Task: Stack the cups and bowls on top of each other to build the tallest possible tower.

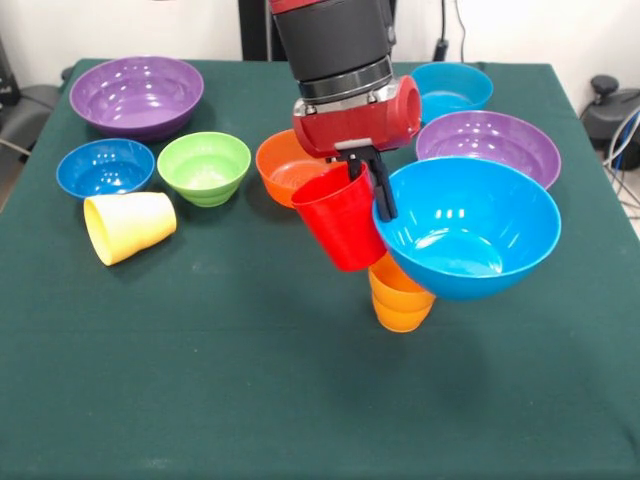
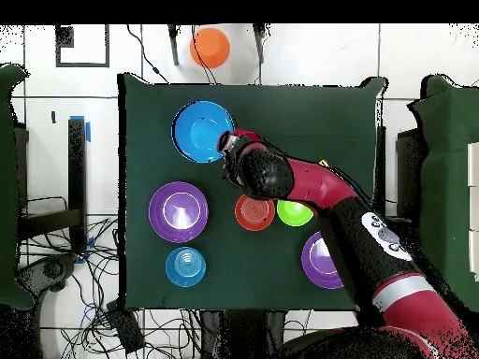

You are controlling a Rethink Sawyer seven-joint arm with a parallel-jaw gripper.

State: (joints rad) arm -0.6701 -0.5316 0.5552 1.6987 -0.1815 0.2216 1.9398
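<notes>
On the desk (image 1: 200,400), a purple bowl (image 1: 137,93), a dark blue bowl (image 1: 105,166) and a green bowl (image 1: 204,166) were seen upright at the left, with the yellow cup (image 1: 129,226) laid on its side, mouth leftward. At centre, the red cup (image 1: 341,220) was gripped at its rim by the end effector (image 1: 369,190), tilted, mouth up, above the orange cup (image 1: 399,296). The large blue bowl (image 1: 467,226) was tipped toward the camera at the right.

Front camera faces across the green table (image 1: 200,400) up close; overhead looks straight down, sharing it
</notes>
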